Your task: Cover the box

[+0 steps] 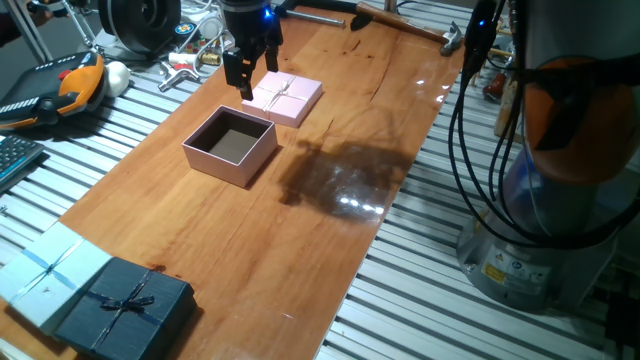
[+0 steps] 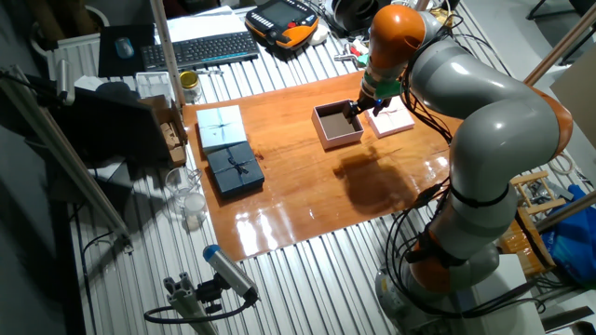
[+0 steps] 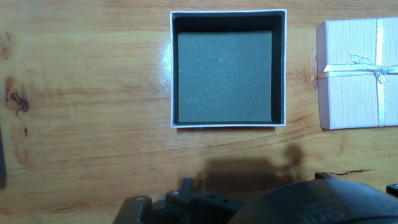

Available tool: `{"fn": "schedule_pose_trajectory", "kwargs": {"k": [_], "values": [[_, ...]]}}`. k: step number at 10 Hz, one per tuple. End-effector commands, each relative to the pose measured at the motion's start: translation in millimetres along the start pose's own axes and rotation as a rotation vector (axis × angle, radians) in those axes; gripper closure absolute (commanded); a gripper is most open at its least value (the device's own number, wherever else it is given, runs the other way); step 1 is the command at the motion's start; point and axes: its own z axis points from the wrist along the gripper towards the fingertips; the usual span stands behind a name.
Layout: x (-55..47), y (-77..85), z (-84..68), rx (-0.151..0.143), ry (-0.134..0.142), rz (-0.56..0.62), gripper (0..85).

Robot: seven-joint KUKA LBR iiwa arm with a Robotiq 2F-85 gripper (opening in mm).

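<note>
The box is a small pale-pink square with a dark inside, and it stands open on the wooden table. It also shows in the other fixed view, and in the hand view its white rim frames the dark floor. Its pink ribboned lid lies flat just beside it. My gripper hangs above the gap between box and lid. Its fingers stand wide apart and hold nothing. Only the hand's dark body shows at the bottom of the hand view.
A dark navy box with a bow and a light blue ribboned box sit at the table's other end. A hammer and an orange teach pendant lie off the board. The robot base stands alongside.
</note>
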Motion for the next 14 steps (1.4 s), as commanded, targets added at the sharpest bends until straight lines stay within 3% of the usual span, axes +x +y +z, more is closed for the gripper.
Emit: {"fn": "schedule_pose_trajectory", "kwargs": {"k": [1,2,14], "values": [[0.0,0.0,-0.1,0.0,0.0,0.0,85.0],[-0.3,0.2,-1.2,0.053,0.052,-0.168,85.0],[-5.5,-5.7,0.6,0.045,0.042,-0.157,85.0]]}}
